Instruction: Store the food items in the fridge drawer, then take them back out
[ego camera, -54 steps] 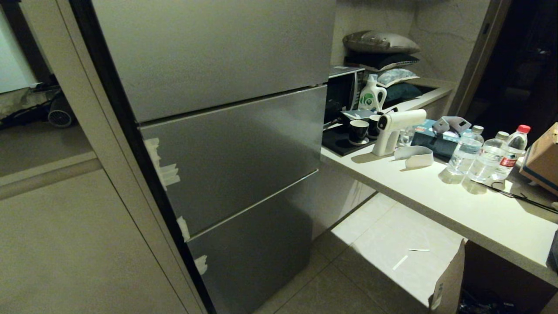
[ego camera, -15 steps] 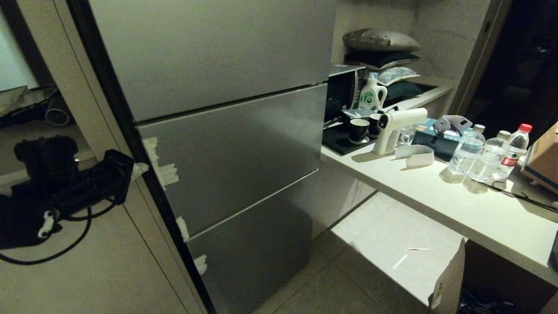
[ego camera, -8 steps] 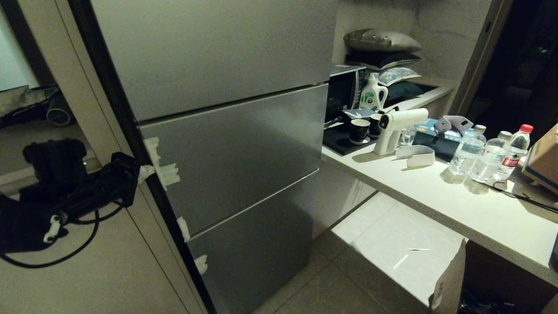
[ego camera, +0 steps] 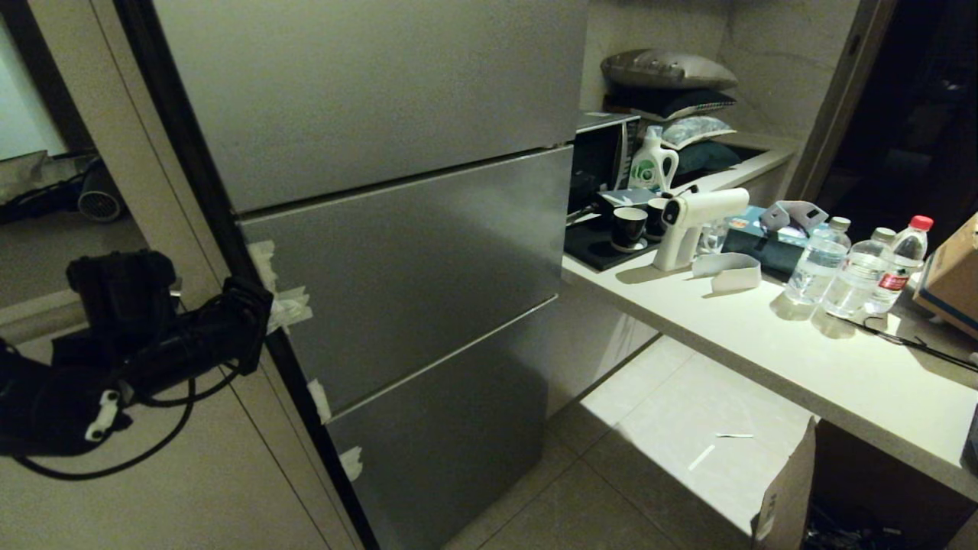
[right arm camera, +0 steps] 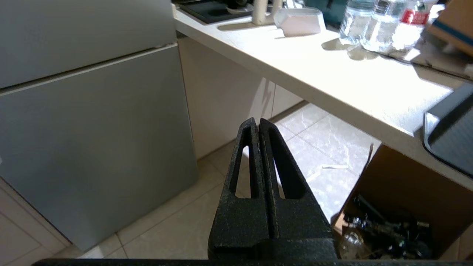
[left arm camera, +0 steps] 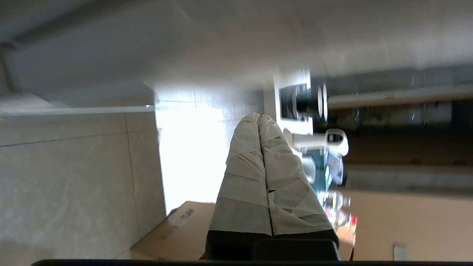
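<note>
The fridge is closed, its grey steel middle door panel (ego camera: 428, 260) flush between the panels above and below. The fridge drawer and the food items are hidden or out of view. My left gripper (ego camera: 276, 307) reaches in from the left and its tape-wrapped fingers (left arm camera: 240, 162) are pressed together with nothing between them. Its tip is at the left edge of the middle panel, beside the white tape scraps (ego camera: 294, 309). The left wrist view shows my left gripper (left arm camera: 258, 116) shut. My right gripper (right arm camera: 257, 120) hangs shut and empty above the floor, outside the head view.
A pale counter (ego camera: 764, 344) runs along the right with water bottles (ego camera: 817, 263), a white spray gun (ego camera: 691, 221), cups and a cardboard box. An open carton (ego camera: 779, 496) stands under the counter on the tiled floor. A beige cabinet wall (ego camera: 153, 473) lies left of the fridge.
My left arm came into view from the left and has moved right, its tip going from the cabinet wall to the fridge's left edge. The right arm has stayed still.
</note>
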